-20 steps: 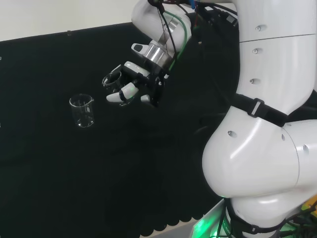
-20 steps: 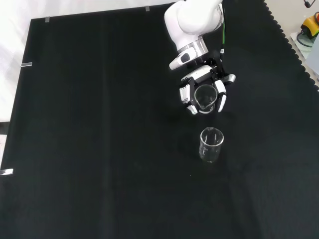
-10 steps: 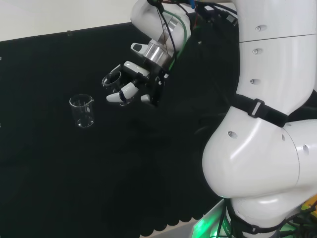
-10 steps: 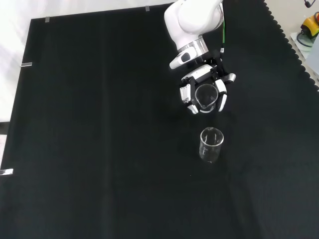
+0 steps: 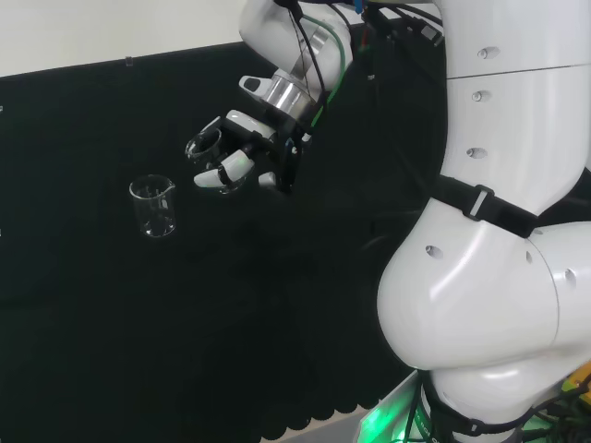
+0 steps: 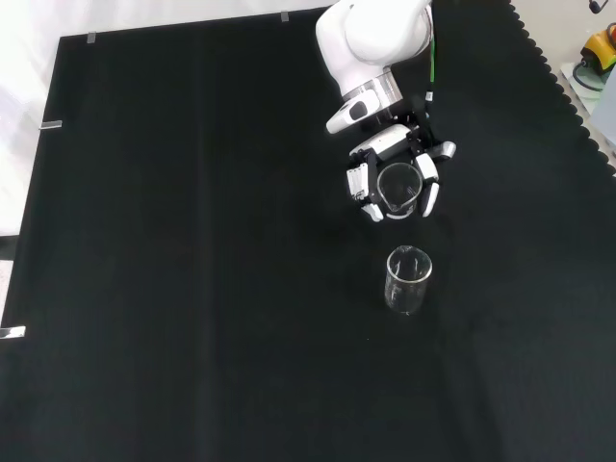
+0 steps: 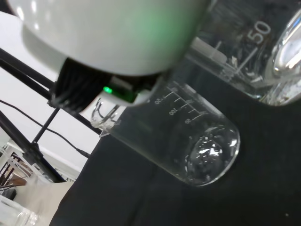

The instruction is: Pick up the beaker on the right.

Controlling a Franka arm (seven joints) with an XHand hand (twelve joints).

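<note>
1. Above the black cloth (image 6: pixel 192 241), the hand (image 6: pixel 395 183) has its fingers (image 5: pixel 211 178) curled round a clear beaker (image 6: pixel 397 187).
2. Its mouth faces up, long axis clearly tilted.
3. A second beaker (image 6: pixel 408 279) stands upright near it on the cloth.

Even bright light; wrist view's hand (image 7: pixel 108 33) blurred.
</note>
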